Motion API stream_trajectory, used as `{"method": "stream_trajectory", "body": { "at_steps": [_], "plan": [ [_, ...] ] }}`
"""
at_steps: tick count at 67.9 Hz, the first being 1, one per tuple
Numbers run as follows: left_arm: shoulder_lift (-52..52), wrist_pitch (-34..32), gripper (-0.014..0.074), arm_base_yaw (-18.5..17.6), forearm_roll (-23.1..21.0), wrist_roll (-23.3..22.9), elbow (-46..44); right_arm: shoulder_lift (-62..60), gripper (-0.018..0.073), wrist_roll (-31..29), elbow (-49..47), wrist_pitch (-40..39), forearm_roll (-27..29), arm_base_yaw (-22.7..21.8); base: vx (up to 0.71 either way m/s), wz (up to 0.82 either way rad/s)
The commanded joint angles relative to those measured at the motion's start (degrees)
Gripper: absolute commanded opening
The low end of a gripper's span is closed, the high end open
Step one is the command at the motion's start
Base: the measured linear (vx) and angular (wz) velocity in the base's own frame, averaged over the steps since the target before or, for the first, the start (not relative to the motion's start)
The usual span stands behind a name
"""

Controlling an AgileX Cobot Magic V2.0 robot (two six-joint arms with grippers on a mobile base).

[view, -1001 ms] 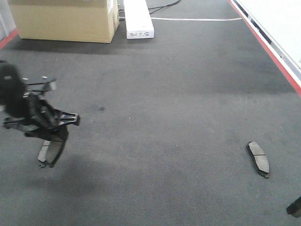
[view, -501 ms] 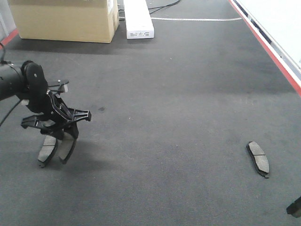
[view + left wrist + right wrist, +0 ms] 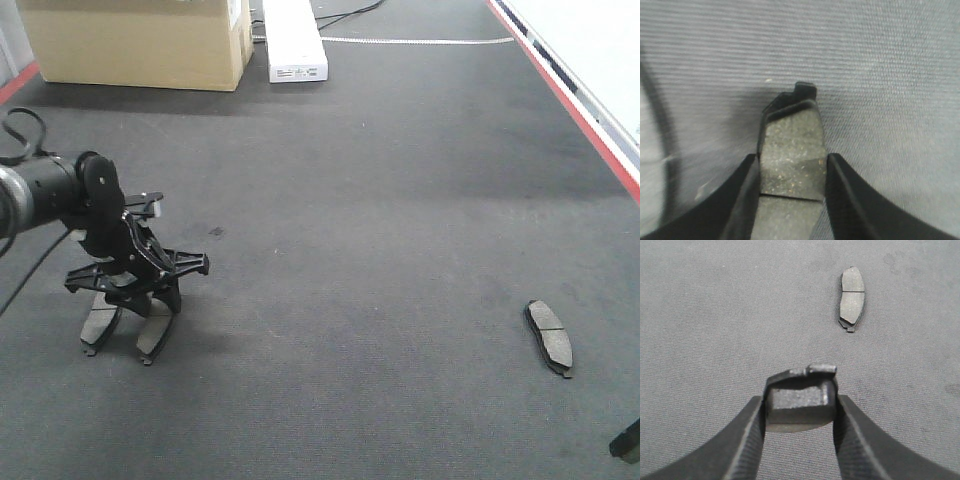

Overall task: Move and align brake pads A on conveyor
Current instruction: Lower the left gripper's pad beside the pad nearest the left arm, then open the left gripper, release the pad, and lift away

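Conveyor: left gripper is low at its left side, pinching a brake pad by the long edges, just beside and parallel to a laid pad. Right gripper also pinches a pad; the lone pad lies just ahead of it, long axis running away from the claw.

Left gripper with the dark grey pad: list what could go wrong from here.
1. The left gripper holds its dark grey gritty brake pad close beside another grey pad lying on the belt; lowering could nudge that one askew.
2. Released while tilted, the held pad may tip over onto the charcoal felt-like conveyor misaligned.
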Motion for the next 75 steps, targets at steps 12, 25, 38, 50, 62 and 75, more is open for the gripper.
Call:
{"method": "stream_trajectory", "body": {
  "at_steps": [12, 25, 38, 50, 62, 75],
  "plan": [
    [-3.0, -2.3, 0.0005, -0.4, -1.1, -0.7, -1.7, 0.1, -0.0004, -0.4, -1.6, -3.8, 0.1, 0.0, 0.00, 0.00],
    [-3.0, -1.9, 0.0076, -0.4, -1.1, -0.7, -1.7, 0.1, -0.0004, -0.4, -1.6, -3.8, 0.1, 0.0, 0.00, 0.00],
    [-3.2, -1.8, 0.0278, -0.4, -1.1, -0.5, -1.7, 0.1, -0.0004, -0.4, -1.6, -3.8, 0.1, 0.0, 0.00, 0.00],
    [-4.8, -2.2, 0.0469, -0.4, -1.1, 2.6, -1.7, 0.1, -0.0004, -0.4, -1.6, -3.8, 0.1, 0.0, 0.00, 0.00],
    [-9.4, -4.6, 0.0519, -0.4, -0.7, 7.5, -1.7, 0.1, -0.0004, -0.4, -1.6, -3.8, 0.1, 0.0, 0.00, 0.00],
    [-16.8, -6.4, 0.0517, -0.4, 3.6, 10.0, -1.7, 0.1, -0.0004, -0.4, -1.6, -3.8, 0.1, 0.0, 0.00, 0.00]
  ]
}}
